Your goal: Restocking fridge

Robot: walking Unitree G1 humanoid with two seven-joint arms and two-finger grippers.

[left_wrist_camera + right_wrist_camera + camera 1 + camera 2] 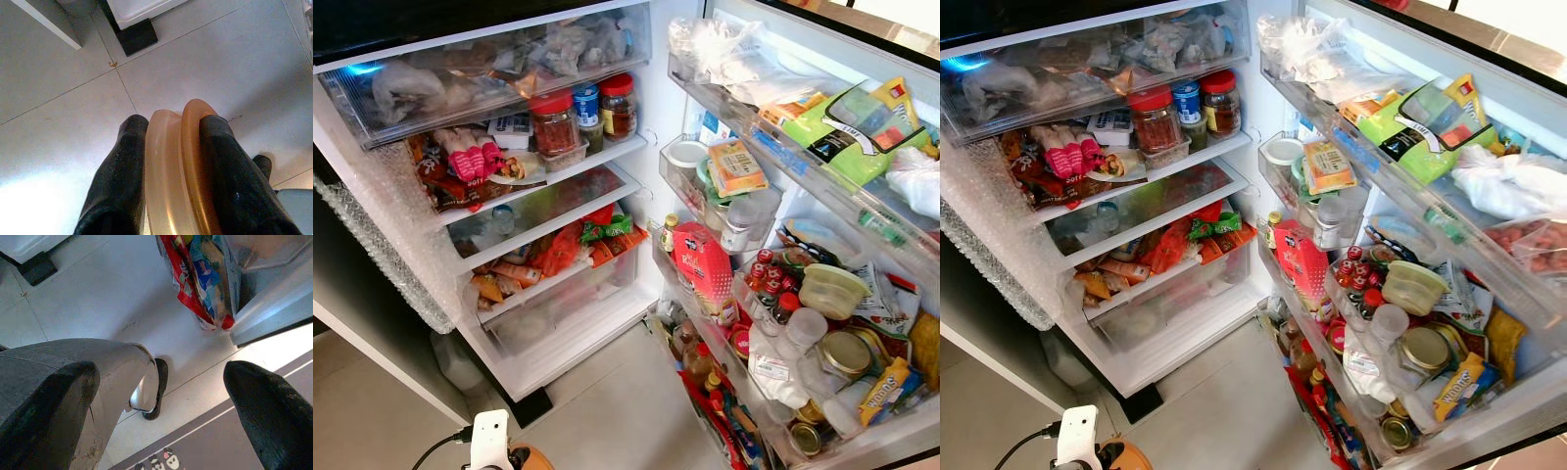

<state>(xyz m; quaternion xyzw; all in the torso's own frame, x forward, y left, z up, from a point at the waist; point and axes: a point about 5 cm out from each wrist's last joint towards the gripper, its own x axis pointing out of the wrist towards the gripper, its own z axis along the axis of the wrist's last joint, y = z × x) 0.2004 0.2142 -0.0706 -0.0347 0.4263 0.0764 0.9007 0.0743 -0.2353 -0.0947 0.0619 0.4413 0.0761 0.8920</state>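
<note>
My left gripper (173, 122) is shut on a round amber plastic container with an orange lid (171, 166), held on edge low above the tiled floor. That container's orange rim (530, 458) peeks in at the lower edge of the left eye view, beside the white wrist mount (491, 441). Before me the fridge (548, 176) stands open, its shelves crowded with red-lidded jars (554, 121) and snack packets (578, 245). My right gripper (161, 377) hangs open over the floor, holding nothing.
The open door (783, 157) on the right has racks packed with bottles, jars and bags. A red snack bag (195, 289) sits in the lowest door rack. Bubble wrap (382, 245) covers the fridge's left side. A person's leg and foot (151, 387) are below the right gripper.
</note>
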